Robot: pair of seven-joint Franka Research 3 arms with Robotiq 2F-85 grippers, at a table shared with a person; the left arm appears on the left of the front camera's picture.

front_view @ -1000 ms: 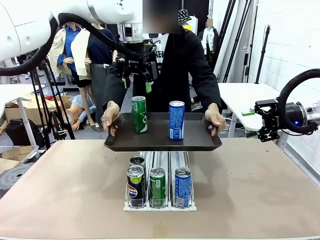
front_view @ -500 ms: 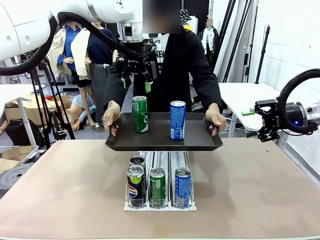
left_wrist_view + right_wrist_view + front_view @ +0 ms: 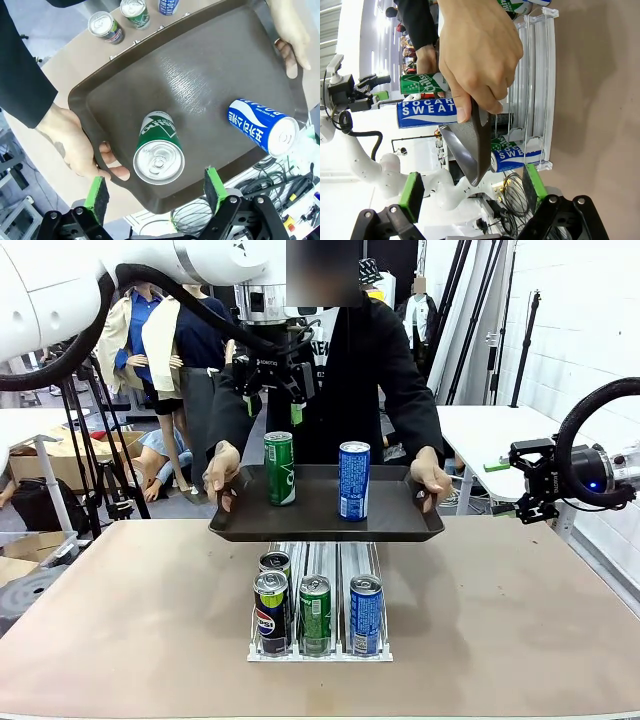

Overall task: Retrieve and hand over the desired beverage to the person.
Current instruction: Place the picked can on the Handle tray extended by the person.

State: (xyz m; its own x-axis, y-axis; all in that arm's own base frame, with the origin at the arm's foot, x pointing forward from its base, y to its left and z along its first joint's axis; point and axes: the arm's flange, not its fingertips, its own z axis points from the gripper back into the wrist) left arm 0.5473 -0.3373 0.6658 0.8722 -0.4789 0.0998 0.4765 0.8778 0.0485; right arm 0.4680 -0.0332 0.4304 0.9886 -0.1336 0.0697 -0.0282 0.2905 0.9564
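Beverage cans stood upright on a dark tray (image 3: 390,522) that the person (image 3: 365,370) held level above the far edge of my bench (image 3: 520,620), one hand (image 3: 222,472) on each short side: a green can (image 3: 279,468) toward my left, a blue can (image 3: 353,480) just right of it, the two apart. From my left wrist camera I looked straight down on the green can's lid, with my left hand (image 3: 156,196) hanging above it, fingers spread wide and touching nothing. My right hand (image 3: 522,483) waited off the bench's right side, also spread and empty. On the tan bench surface below the tray sat a clear lane rack (image 3: 320,648) with more cans at its near end. Behind the person I saw a white table (image 3: 490,435), black stands against a white block wall, and cardboard boxes on the floor at far left.
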